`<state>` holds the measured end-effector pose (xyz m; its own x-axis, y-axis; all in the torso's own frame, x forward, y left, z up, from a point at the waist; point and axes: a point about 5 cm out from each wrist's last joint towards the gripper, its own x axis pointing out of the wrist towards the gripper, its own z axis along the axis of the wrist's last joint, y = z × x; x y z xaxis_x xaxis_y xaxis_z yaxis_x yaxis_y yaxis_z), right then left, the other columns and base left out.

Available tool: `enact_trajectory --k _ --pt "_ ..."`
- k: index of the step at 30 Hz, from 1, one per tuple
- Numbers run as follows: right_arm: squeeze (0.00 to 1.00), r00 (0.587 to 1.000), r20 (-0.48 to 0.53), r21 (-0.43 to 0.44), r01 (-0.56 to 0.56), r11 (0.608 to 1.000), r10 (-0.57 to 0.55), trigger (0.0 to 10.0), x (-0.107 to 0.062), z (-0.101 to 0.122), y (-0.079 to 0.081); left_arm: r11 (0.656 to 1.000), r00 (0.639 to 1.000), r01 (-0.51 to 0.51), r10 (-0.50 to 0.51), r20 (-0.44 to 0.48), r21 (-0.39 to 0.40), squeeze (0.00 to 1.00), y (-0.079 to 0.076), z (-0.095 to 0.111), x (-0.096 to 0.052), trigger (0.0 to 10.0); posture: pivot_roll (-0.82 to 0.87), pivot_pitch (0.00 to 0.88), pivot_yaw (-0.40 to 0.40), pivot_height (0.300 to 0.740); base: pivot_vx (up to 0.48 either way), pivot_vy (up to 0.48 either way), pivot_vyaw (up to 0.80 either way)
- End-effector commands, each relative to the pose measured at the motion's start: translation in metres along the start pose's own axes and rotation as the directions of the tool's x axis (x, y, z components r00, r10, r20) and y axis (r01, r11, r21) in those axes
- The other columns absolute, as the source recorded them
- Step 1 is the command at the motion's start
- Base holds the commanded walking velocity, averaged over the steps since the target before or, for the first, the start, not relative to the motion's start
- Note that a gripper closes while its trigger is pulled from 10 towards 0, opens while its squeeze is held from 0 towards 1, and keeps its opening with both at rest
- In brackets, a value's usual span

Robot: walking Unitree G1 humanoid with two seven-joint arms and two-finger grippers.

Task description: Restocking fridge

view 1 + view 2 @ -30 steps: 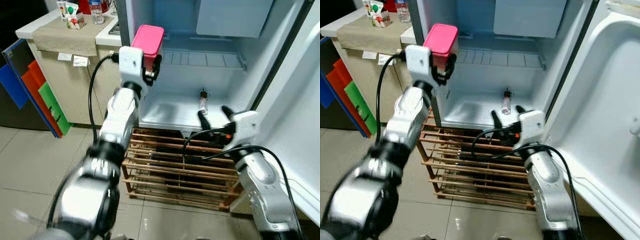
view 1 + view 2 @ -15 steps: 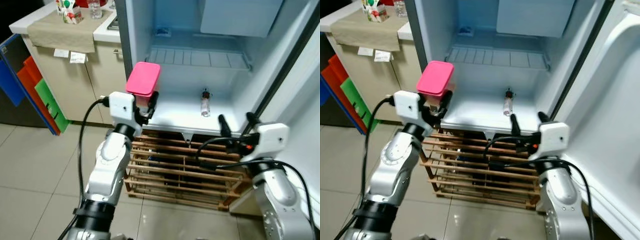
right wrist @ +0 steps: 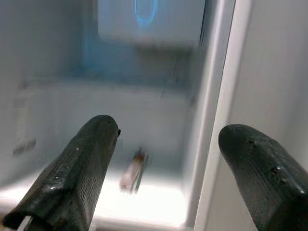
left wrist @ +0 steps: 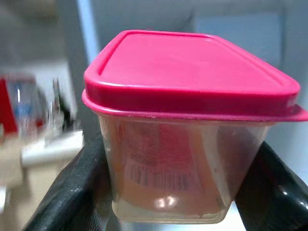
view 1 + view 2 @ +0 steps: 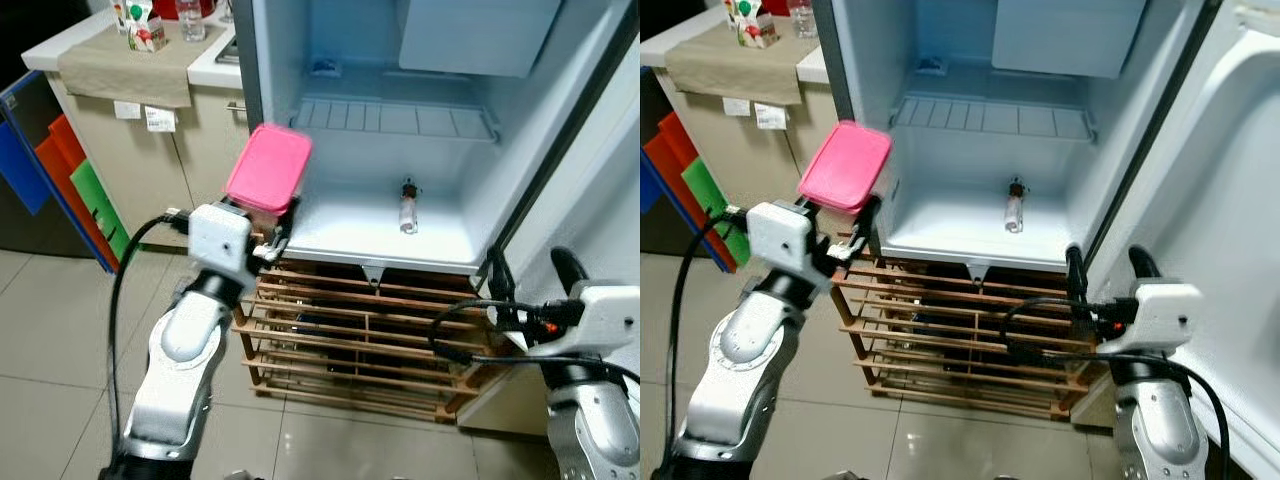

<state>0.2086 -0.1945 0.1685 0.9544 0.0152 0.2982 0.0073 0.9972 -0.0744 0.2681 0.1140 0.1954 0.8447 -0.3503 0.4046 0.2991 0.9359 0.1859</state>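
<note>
The left gripper (image 4: 166, 192) is clamped on a clear container (image 4: 187, 163) with a pink lid (image 5: 268, 167), one black finger on each side wall. It holds the container up, tilted, just outside the left edge of the open fridge (image 5: 390, 225), level with the bottom compartment. In the left wrist view the fingers (image 4: 67, 192) grip low on the walls, and the contents look reddish behind a barcode label.

The right gripper (image 5: 527, 275) stands empty with its fingers spread, low and to the right, near the fridge door (image 5: 1230, 200).

Inside, a small bottle (image 5: 407, 205) lies on the bottom compartment floor, towards the middle. Above it runs a wire shelf (image 5: 395, 118). A wooden rack (image 5: 360, 340) stands on the floor below the fridge.

Hazards, as judged:
- The tilt may grow; the lid could loosen or the container slide between the fingers.
- A straight push inward may catch the container on the fridge's left wall.
- Set down too far right, the container may strike the bottle and roll it.
- If dropped, it would land on the rack or the tiles.
</note>
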Motion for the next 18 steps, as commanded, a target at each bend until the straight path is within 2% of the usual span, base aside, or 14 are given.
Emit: enact_trajectory --k 1,3,6,10,18 --pt "0.0 0.997 0.084 -0.028 0.0 1.0 0.002 10.0 0.005 0.015 0.003 0.999 0.997 -0.007 0.004 0.081 0.037 0.0 0.001 0.014 0.006 10.0 -0.15 0.0 0.017 0.74 0.0 0.0 0.0" --pt "0.0 0.994 0.108 -0.028 0.001 1.0 0.002 10.0 0.009 0.02 0.004 0.999 0.995 -0.008 0.005 0.097 0.033 0.0 0.001 0.017 0.008 10.0 -0.15 0.0 0.019 0.74 0.0 0.0 0.0" --pt "0.0 0.982 0.19 -0.037 -0.003 0.999 0.01 10.0 0.021 0.037 0.01 1.0 0.988 -0.014 0.009 0.156 0.025 0.0 0.0 0.029 0.015 10.0 -0.15 0.0 0.021 0.74 0.4 0.257 0.0" --pt "0.0 0.968 0.25 -0.034 -0.024 0.999 0.032 10.0 0.03 0.05 0.016 0.999 0.983 -0.02 0.015 0.184 0.028 0.0 0.001 0.034 0.017 10.0 -0.15 0.0 0.024 0.74 0.39 0.278 0.0" --pt "0.0 0.967 0.251 -0.045 -0.039 0.998 0.049 10.0 0.034 0.048 0.021 0.999 0.978 -0.011 0.004 0.21 0.035 0.0 0.0 0.037 0.025 10.0 -0.15 0.0 0.019 0.74 0.371 0.304 0.0"
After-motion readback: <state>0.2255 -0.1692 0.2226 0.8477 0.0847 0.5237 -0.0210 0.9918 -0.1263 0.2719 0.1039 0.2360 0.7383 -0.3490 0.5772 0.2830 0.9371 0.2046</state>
